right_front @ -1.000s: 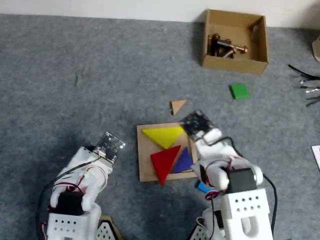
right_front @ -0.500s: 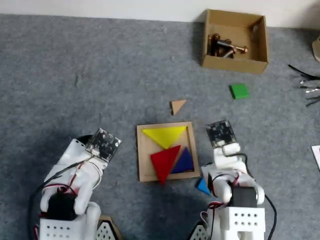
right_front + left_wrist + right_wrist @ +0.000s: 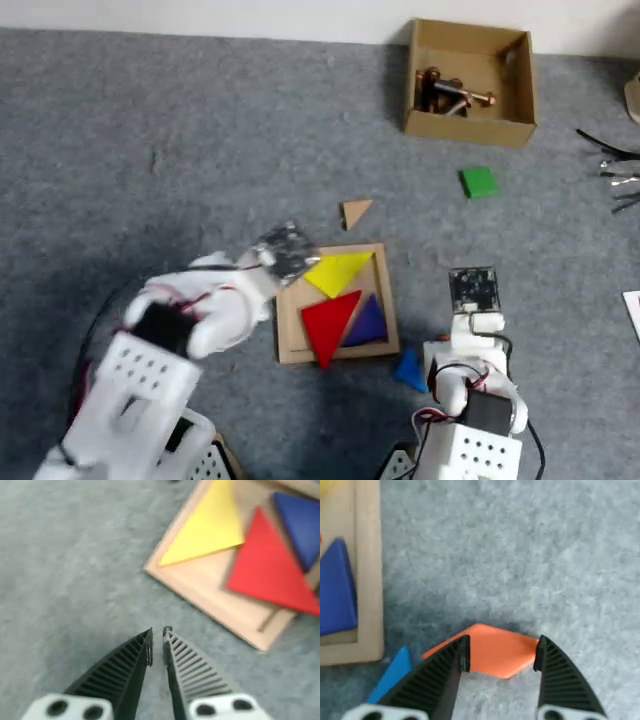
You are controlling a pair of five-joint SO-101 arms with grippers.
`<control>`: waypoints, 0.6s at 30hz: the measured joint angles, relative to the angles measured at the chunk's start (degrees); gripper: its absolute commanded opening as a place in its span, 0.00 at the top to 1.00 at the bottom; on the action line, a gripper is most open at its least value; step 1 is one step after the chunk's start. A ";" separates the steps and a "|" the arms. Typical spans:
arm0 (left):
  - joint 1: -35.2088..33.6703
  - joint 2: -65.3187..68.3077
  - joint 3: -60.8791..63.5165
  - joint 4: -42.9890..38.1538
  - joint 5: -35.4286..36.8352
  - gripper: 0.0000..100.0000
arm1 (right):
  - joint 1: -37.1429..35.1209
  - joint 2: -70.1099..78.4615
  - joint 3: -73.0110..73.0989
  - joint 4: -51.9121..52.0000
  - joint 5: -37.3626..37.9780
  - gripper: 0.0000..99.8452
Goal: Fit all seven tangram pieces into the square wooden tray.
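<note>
Near right: right claw (image 3: 501, 652) wide, astride orange piece (image 3: 490, 661); light-blue triangle (image 3: 408, 370) by tray corner
Middle: tray (image 3: 292, 342) with yellow (image 3: 338, 272), red (image 3: 328, 318), dark-blue (image 3: 368, 322) inside; left claw (image 3: 157, 639) narrow, empty, at left rim
Far: tan triangle (image 3: 355, 212), green square (image 3: 478, 182) loose
Three in, four left

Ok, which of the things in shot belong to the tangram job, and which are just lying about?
Job: square wooden tray, yellow triangle, red triangle, dark blue triangle, light blue piece, orange piece, green square, tan triangle.

Lying about: cardboard box holding metal parts, black cables at the table's edge.
</note>
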 measured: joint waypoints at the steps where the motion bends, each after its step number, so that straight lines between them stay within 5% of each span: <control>1: 2.02 2.37 -1.23 0.00 0.97 0.93 | 0.44 -0.79 0.09 0.00 0.09 0.80; 13: 20.75 20.57 -10.55 2.73 5.63 0.86 | 2.37 -5.27 0.09 -0.09 0.09 0.80; 18: 23.82 23.47 -10.64 2.73 -1.41 0.86 | 2.37 -5.27 0.09 -0.09 0.09 0.80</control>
